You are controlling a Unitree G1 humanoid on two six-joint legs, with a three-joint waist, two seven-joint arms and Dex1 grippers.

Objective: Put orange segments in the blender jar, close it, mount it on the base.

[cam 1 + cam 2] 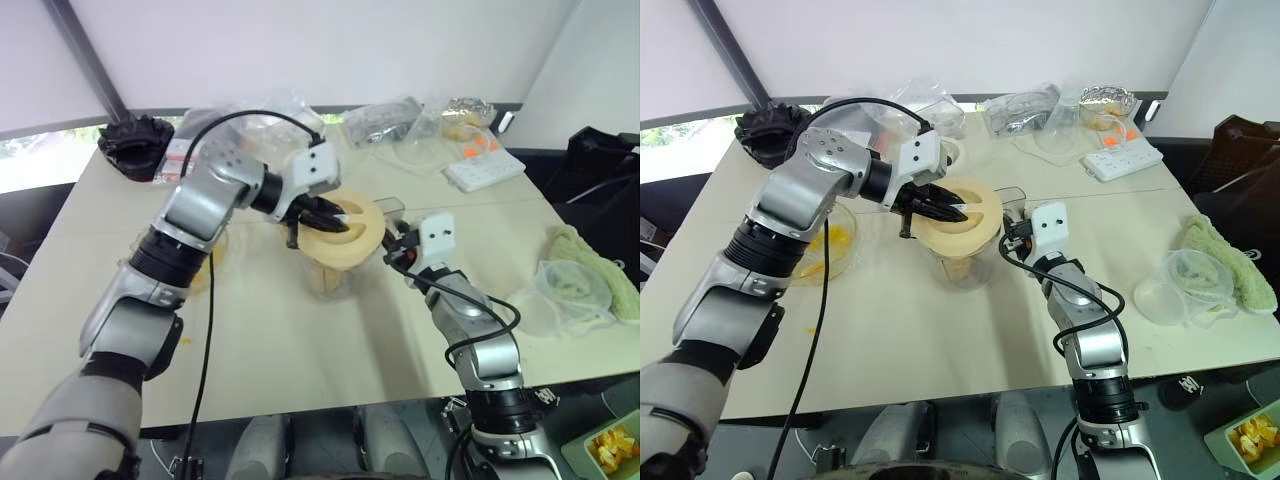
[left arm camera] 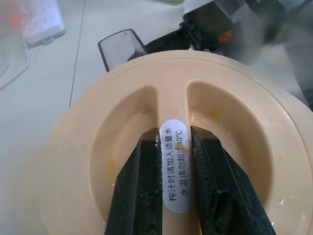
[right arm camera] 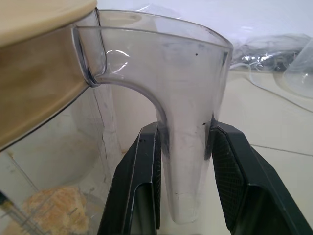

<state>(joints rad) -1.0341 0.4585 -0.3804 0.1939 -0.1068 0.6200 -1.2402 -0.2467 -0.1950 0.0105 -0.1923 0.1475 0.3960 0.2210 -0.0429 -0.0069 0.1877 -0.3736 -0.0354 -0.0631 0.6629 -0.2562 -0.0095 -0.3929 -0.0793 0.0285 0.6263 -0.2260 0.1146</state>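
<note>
Closing the jar is the step in hand. The left gripper (image 2: pixel 175 196) pinches the centre rib of the cream lid (image 1: pixel 345 232), which sits level on the rim of the blender jar (image 1: pixel 962 262) at mid-table, seated by the look of it. The right gripper (image 3: pixel 183 171) clamps the jar's clear handle (image 3: pixel 188 147) with its 2 fingers. Orange segments (image 3: pixel 54 205) already lie in the jar's bottom, so filling looks done; mounting remains. I cannot pick out the base, and the blade is hidden.

white power strip (image 1: pixel 1123 158), plastic bags (image 1: pixel 1025 110)
</note>
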